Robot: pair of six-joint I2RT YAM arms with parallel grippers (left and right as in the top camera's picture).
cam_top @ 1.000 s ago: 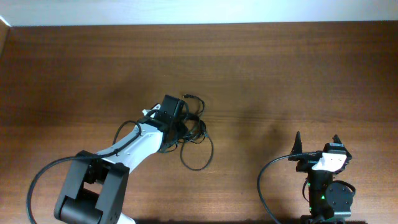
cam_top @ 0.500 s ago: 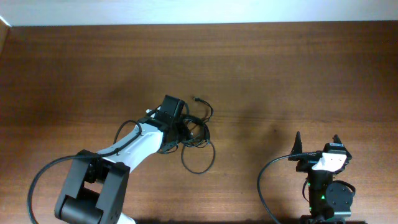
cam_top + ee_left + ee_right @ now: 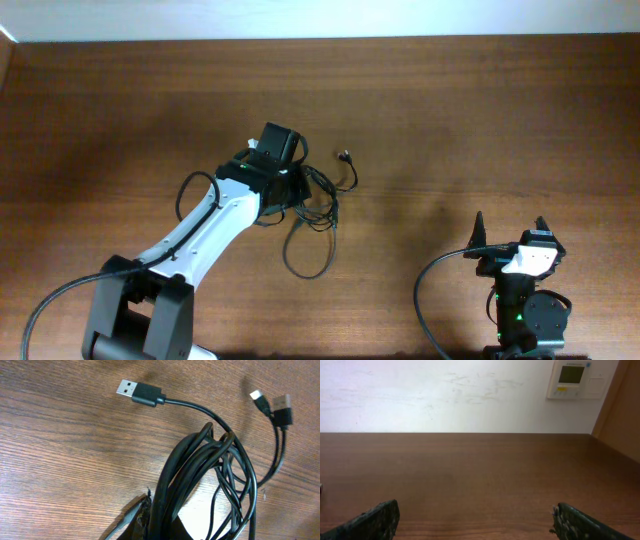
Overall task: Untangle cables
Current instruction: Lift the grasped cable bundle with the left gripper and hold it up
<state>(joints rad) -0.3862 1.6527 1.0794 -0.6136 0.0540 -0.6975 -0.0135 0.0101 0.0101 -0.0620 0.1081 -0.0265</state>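
The cables [image 3: 318, 205] are thin black cords bunched together near the table's middle, with one loop trailing toward the front [image 3: 305, 255] and a plug end [image 3: 345, 156] sticking out to the right. My left gripper [image 3: 285, 190] is shut on the bundle. In the left wrist view the bundle [image 3: 200, 475] runs up from my left gripper's jaws [image 3: 165, 525], with a USB plug [image 3: 140, 392] at upper left and two more plugs [image 3: 275, 405] at upper right. My right gripper [image 3: 510, 232] is open and empty at the front right, far from the cables.
A thick black wire [image 3: 425, 300] curves by the right arm base. The table's back edge meets a white wall [image 3: 445, 395] with a wall panel [image 3: 572, 377].
My left gripper has moved back and slightly right with the bundle. The plug end has swung out to the right and the front loop has shifted slightly left. The right arm has not moved.
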